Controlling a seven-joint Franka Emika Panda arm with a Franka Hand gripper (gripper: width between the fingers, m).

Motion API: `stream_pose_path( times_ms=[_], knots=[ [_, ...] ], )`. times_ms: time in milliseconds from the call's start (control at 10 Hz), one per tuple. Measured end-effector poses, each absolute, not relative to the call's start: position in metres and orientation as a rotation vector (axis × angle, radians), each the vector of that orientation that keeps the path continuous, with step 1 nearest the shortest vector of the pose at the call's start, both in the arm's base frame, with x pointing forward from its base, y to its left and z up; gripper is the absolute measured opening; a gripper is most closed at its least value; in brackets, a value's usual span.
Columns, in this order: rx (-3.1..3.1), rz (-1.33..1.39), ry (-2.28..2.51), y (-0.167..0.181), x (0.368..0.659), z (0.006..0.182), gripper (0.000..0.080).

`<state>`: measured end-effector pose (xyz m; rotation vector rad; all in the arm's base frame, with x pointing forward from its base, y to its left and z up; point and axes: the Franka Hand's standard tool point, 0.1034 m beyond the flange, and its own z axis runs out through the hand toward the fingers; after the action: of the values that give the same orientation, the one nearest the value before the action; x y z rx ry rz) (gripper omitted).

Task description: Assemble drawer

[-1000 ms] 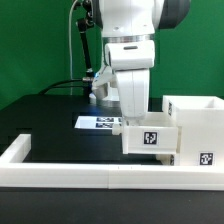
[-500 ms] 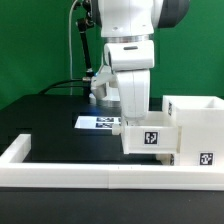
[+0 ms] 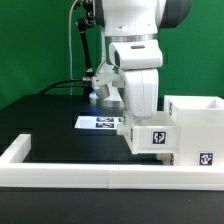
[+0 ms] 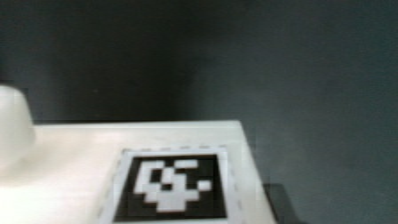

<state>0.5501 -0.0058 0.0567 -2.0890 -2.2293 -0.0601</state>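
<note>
A small white tray box with a black-and-white tag on its front sits level, part-way into the tall white casing. My gripper reaches down into the tray from above and is shut on its wall; the fingertips are hidden by the tray. The casing stands at the exterior view's right, open on top, with a tag low on its front. In the wrist view the tray's white face and its tag fill the lower part. The second tray is shut in the casing below the first.
The long low white border wall runs along the front and turns back at the exterior view's left. The marker board lies flat on the black table behind the tray. Cables and the arm's base stand at the back.
My gripper and the tray have shifted toward the exterior view's right, the tray going further into the casing. The casing has not moved.
</note>
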Motion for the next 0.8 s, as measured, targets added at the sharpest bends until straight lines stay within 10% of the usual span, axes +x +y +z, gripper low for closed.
stream_pose_path(
  times_ms=[800],
  knots=[
    [-2.102,-0.058,-2.216,0.012,0.551,0.057,0.0042]
  ],
)
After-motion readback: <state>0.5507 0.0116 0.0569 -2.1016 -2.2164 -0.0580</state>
